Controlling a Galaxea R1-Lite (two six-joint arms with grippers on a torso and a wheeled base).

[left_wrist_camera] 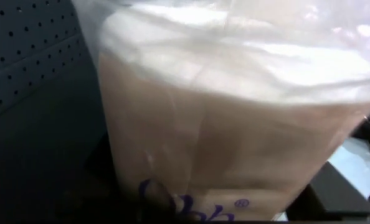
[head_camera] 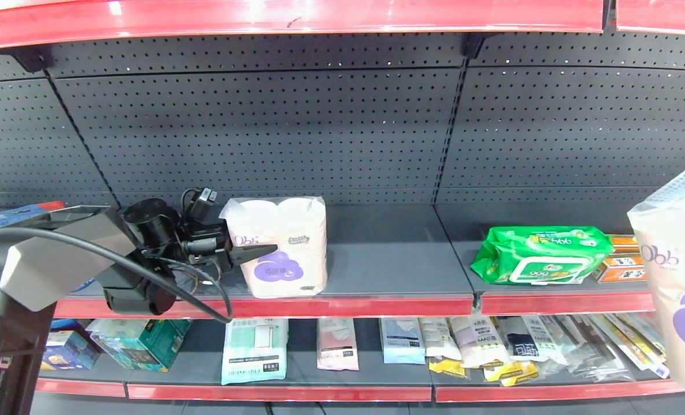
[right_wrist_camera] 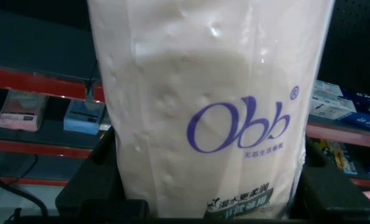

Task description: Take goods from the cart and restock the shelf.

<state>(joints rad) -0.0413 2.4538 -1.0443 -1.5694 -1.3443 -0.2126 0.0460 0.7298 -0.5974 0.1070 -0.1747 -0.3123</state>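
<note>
Where the left arm stretches level over the shelf [head_camera: 388, 253], left gripper [head_camera: 264, 249] fingers bracket the upright tissue pack [head_camera: 293, 230], opening to release it; right gripper [right_wrist_camera: 203, 180] fingers squeeze a second pack [head_camera: 680, 276], held off-shelf, far right.

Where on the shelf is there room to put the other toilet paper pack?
The widest bare stretch of the middle shelf lies between the standing toilet paper pack and the green wet wipes pack. The held toilet paper pack likely fits there. The right end, with the wipes and orange boxes, is crowded.
</note>
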